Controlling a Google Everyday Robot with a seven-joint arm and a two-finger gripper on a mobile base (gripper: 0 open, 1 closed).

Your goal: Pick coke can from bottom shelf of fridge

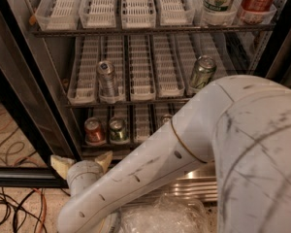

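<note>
camera view: one tool (pixel 83 162), lower left

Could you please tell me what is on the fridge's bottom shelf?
On the bottom shelf, a coke can and a green can stand at left; the arm hides much of the right side. The gripper hovers open below.
</note>
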